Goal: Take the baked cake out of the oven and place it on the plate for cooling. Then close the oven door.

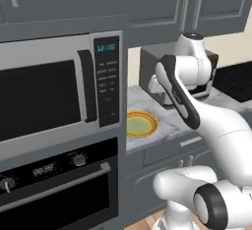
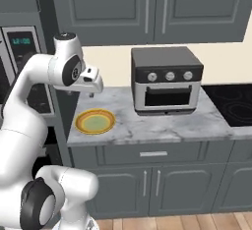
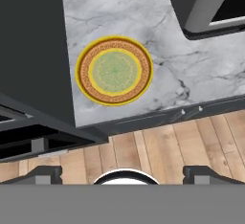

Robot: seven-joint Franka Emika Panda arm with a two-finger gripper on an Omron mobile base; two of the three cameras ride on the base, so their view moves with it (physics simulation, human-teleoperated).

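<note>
Above the marble counter (image 2: 162, 126), your gripper (image 3: 122, 171) hangs high with its fingertips (image 3: 45, 173) spread wide apart, holding nothing and touching nothing. Looking down along the hand, you see the plate (image 3: 115, 71) straight below and ahead: yellow-orange rim, patterned brown ring, pale green centre, bare of any cake. It lies flat near the counter's left end, just beside the dark cabinet side, well apart from the small grey toaster oven (image 2: 166, 79). From the left base view, you can see the oven (image 1: 59, 185) under the silver microwave (image 1: 59, 91), its dark-glass oven door (image 1: 61, 202) shut flush, the silver bar handle (image 1: 59, 184) running across it.
</note>
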